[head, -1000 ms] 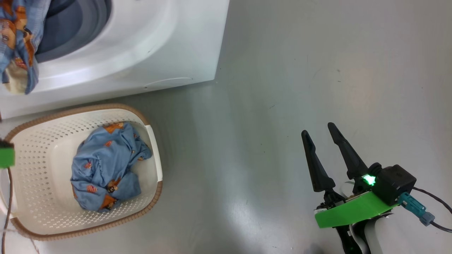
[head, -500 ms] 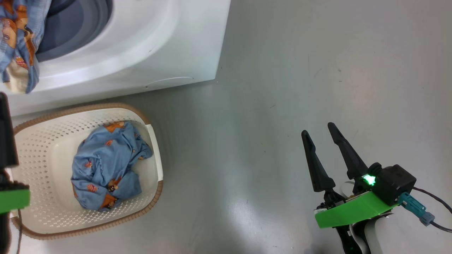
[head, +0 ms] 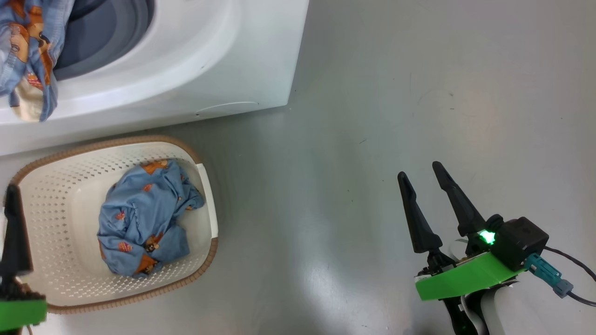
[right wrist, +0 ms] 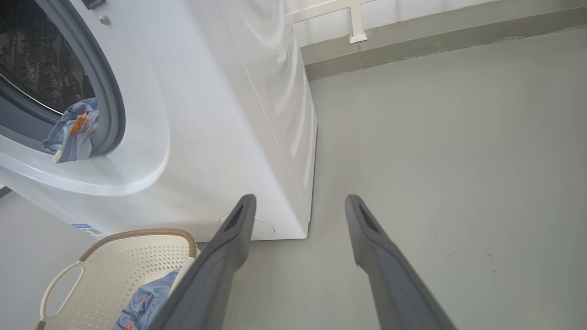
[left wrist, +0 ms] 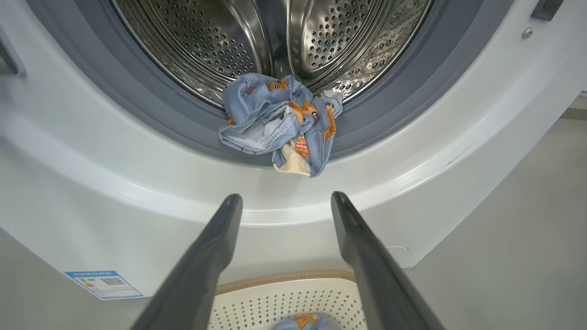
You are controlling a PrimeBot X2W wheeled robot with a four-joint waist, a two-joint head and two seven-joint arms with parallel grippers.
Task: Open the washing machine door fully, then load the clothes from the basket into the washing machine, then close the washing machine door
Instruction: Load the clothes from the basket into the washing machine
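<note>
Fabric sits in two places. One blue garment (left wrist: 282, 123) droops out of the drum (left wrist: 206, 36) over the grey gasket (left wrist: 151, 114) of the washing machine (head: 209, 56). A second bundle (head: 139, 218) lies in the basket (head: 116, 142), just in front of the machine on the floor (head: 372, 93).

My left gripper (left wrist: 286, 196) hangs over the basket's left side, fingers spread wide and empty. The right gripper (head: 419, 170) is equally wide, parked well off over bare floor.

For this pick I'd bring the left down onto the bundle's highest fold, pinch deep, then lift it clear of the basket. As far as the wide lens lets me judge, the draped garment would get caught when the machine is shut, so I'd push it deeper too.
</note>
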